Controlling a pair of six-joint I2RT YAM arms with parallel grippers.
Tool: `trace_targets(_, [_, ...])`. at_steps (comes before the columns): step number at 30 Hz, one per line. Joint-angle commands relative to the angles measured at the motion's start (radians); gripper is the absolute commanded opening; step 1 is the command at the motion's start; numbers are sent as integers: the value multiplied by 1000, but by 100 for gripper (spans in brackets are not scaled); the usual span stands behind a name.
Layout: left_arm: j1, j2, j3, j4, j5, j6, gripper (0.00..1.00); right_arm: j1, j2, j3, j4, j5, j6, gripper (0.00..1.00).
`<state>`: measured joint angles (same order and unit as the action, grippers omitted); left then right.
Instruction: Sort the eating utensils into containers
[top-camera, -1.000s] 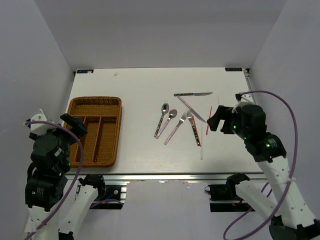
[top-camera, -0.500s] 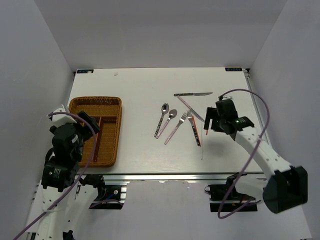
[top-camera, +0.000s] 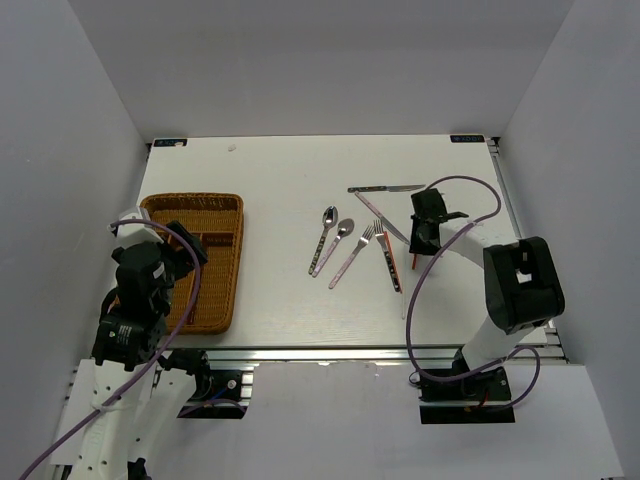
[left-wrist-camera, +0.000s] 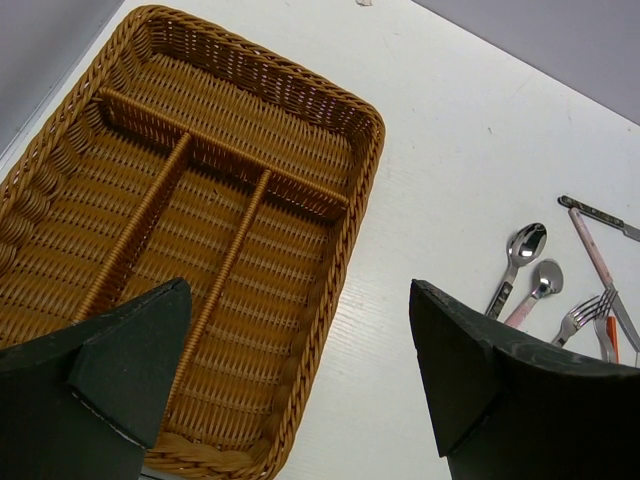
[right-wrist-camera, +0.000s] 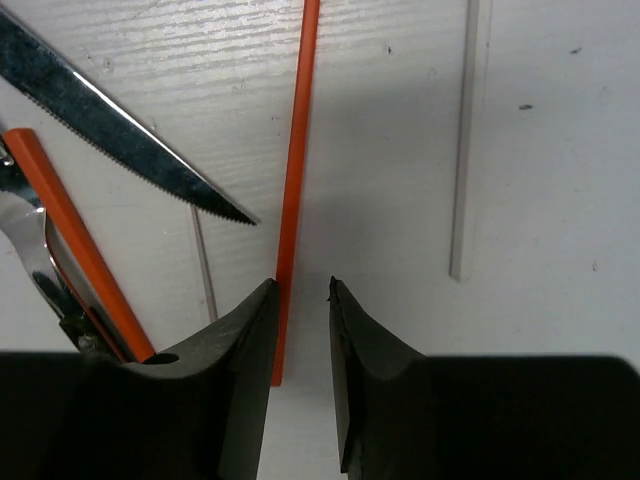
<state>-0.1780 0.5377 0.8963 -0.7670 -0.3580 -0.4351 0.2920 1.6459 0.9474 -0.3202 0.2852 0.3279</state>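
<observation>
Down at the bench (right-wrist-camera: 560, 150), my right hand (right-wrist-camera: 303, 292) stands nearly closed around the red chopstick (right-wrist-camera: 297, 150), touching one finger, not clamped; my left hand (left-wrist-camera: 300, 288) gapes wide above the wicker tray (left-wrist-camera: 255, 66).

Your white table (top-camera: 290, 165), boxed in by walls (top-camera: 320, 70).
You see pale grey on three sides; a metal rail (top-camera: 330, 352) runs along the near edge.
</observation>
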Motion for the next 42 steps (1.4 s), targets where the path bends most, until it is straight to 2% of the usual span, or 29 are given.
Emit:
trace_targets(1, [3, -2, -5, 28, 13, -4, 98, -4, 37, 51, 61, -11, -9, 33])
trace_targets(6, [3, 1, -5, 31, 11, -4, 98, -25, 55, 18, 98, -50, 2, 34])
trace_targets(7, [3, 4, -7, 32, 13, -4, 98, -30, 60, 7, 99, -60, 6, 30])
trace_targets(9, [3, 7, -7, 32, 14, -4, 98, -42, 60, -9, 102, -67, 20, 16])
trace_targets(11, [3, 7, -11, 35, 19, -5, 98, -48, 49, -38, 113, -69, 30, 14])
trace_targets(14, [3, 13, -13, 44, 36, -5, 98, -57, 25, -58, 112, -70, 36, 3])
trace_targets(18, [3, 33, -14, 44, 53, -2, 98, -59, -29, -42, 78, -54, 23, 0])
trace_targets(22, [3, 51, -26, 84, 143, -19, 98, -47, -183, -32, 49, -92, 28, 0])
trace_targets(25, [3, 71, -56, 184, 319, -82, 98, 28, -289, -32, 50, -160, 30, 0])
trace_targets(26, [3, 76, -74, 286, 391, -106, 98, 56, -313, -36, 64, -213, 36, 0])
trace_targets(27, [3, 80, -127, 355, 556, -184, 98, 105, -352, -65, 91, -401, 37, 0])
trace_targets(28, [3, 85, -164, 447, 641, -238, 98, 124, -371, -85, 183, -507, 46, 0])
trace_targets(29, [2, 91, -203, 653, 716, -366, 98, 145, -391, -107, 238, -596, 93, 0])
trace_targets(30, [0, 97, -241, 751, 820, -428, 98, 194, -431, -131, 298, -721, 124, 0])
trace_targets(31, [-3, 117, -294, 850, 849, -483, 98, 223, -452, -177, 432, -753, 160, 0])
trace_targets(32, [-8, 128, -310, 959, 861, -545, 98, 281, -472, -189, 475, -767, 215, 0])
trace_targets(33, [-14, 136, -315, 975, 864, -548, 98, 312, -504, -196, 513, -765, 238, 0])
trace_targets(37, [-57, 179, -290, 947, 832, -508, 98, 420, -515, -194, 676, -739, 328, 0])
trace_targets(42, [-80, 199, -296, 927, 806, -473, 97, 527, -422, -102, 690, -690, 355, 0])
